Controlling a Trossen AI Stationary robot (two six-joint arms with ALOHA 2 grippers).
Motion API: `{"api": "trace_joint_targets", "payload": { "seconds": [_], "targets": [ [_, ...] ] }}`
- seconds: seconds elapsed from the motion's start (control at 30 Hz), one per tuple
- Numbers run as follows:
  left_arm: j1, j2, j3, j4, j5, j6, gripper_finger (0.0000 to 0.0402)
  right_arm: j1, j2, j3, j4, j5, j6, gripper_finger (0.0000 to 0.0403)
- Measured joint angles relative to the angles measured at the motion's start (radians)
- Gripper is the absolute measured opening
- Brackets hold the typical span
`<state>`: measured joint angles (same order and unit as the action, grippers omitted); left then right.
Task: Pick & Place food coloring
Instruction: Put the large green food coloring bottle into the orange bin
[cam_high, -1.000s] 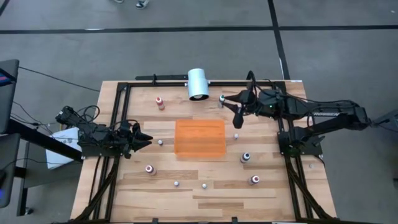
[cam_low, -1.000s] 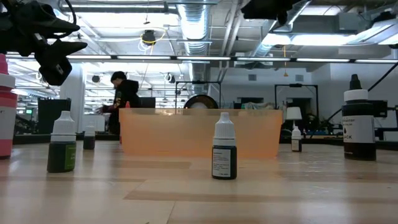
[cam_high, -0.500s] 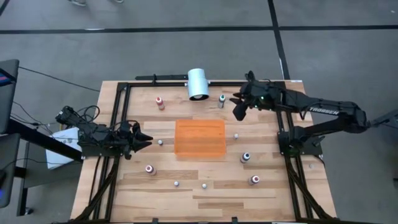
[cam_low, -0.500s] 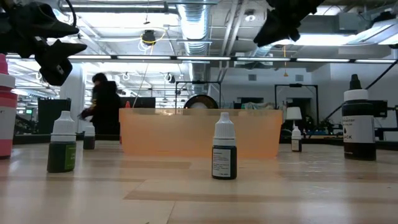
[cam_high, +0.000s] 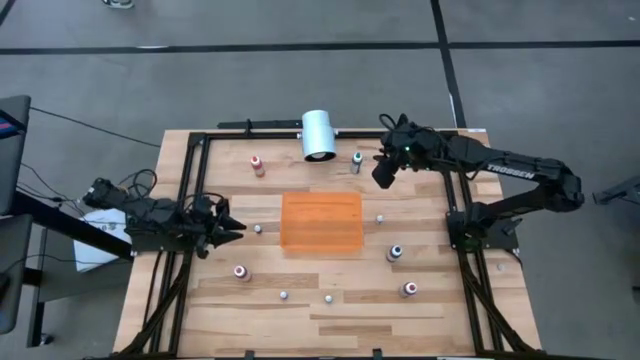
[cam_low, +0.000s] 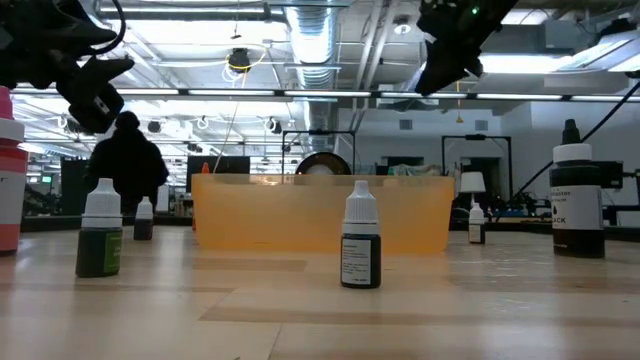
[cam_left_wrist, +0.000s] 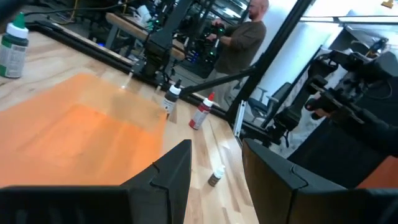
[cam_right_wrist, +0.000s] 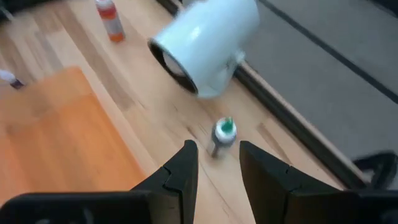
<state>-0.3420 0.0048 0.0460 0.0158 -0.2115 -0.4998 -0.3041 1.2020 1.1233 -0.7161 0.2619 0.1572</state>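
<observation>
Motion is all on the right: our right pincer (cam_high: 381, 176), fingers parted and empty, has swung back above the green-capped bottle (cam_high: 356, 160) beside the white cylinder (cam_high: 319, 135); we judge it next. Left pincer (cam_high: 232, 224) waits, parted.

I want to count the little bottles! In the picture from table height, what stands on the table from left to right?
Red-and-white bottle at the edge → green bottle → small bottle farther back → orange tray with a dark bottle in front → another small bottle farther back → black bottle.
</observation>
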Motion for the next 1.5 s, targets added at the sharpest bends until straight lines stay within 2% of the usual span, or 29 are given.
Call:
{"api": "trace_joint_targets", "payload": {
  "seconds": [0.33, 0.53, 0.67, 0.93, 1.17, 1.37, 1.5],
  "targets": [
    [0.216, 0.0, 0.0, -0.016, 0.218, 0.01, 0.0134, 0.0, -0.002, 0.001, -0.016, 0.0, 0.028, 0.0107],
    [0.284, 0.0, 0.0, -0.026, 0.334, -0.002, 0.0134, -0.008, 0.001, 0.001, -0.01, -0.001, 0.028, 0.0122],
    [0.287, 0.0, 0.0, -0.033, 0.329, -0.019, 0.0134, -0.018, 0.058, 0.001, -0.009, -0.002, 0.028, 0.0158],
    [0.287, 0.0, 0.002, -0.077, 0.275, -0.038, 0.0134, -0.06, 0.248, 0.0, -0.002, 0.029, -0.043, 0.023],
    [0.287, 0.0, 0.002, -0.08, 0.275, -0.028, 0.0134, -0.104, 0.34, 0.0, 0.046, 0.003, -0.113, 0.024],
    [0.287, 0.0, 0.002, -0.082, 0.275, -0.027, 0.0134, -0.131, 0.342, 0.0, 0.118, -0.04, -0.14, 0.024],
    [0.287, 0.0, 0.002, -0.083, 0.275, -0.025, 0.0134, -0.157, 0.341, 0.0, 0.167, -0.113, -0.142, 0.024]
  ]
}}
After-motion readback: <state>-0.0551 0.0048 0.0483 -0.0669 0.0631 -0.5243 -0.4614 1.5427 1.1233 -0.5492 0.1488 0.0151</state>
